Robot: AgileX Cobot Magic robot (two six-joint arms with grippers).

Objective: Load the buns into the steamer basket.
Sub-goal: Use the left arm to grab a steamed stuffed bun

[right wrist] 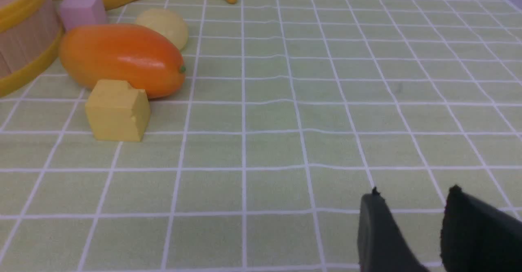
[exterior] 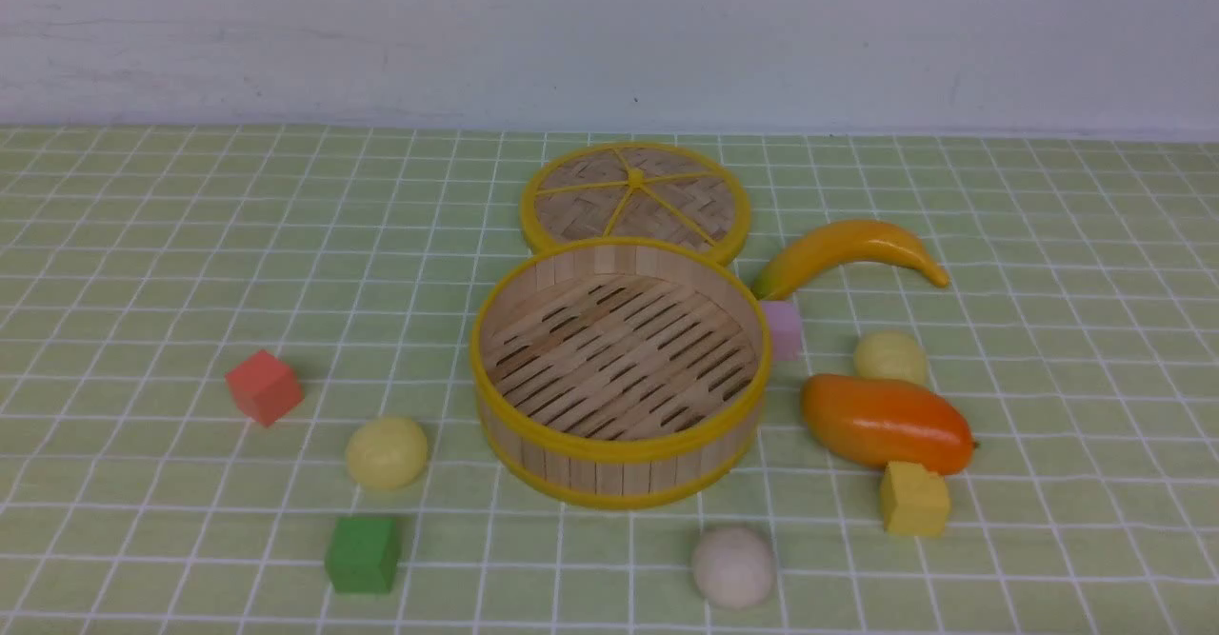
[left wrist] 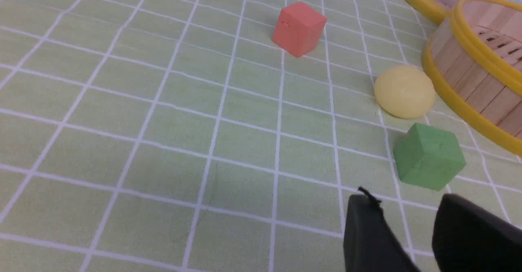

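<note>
The steamer basket stands empty mid-table; its wall shows in the left wrist view and the right wrist view. A pale yellow bun lies left of it, also in the left wrist view. A second pale yellow bun lies right of it behind the mango, also in the right wrist view. An off-white bun lies in front. My left gripper is open and empty, short of the green cube. My right gripper is open and empty over bare cloth. Neither shows in the front view.
The woven lid lies behind the basket. A banana, pink cube, orange mango and yellow cube sit on the right. A red cube and green cube sit on the left.
</note>
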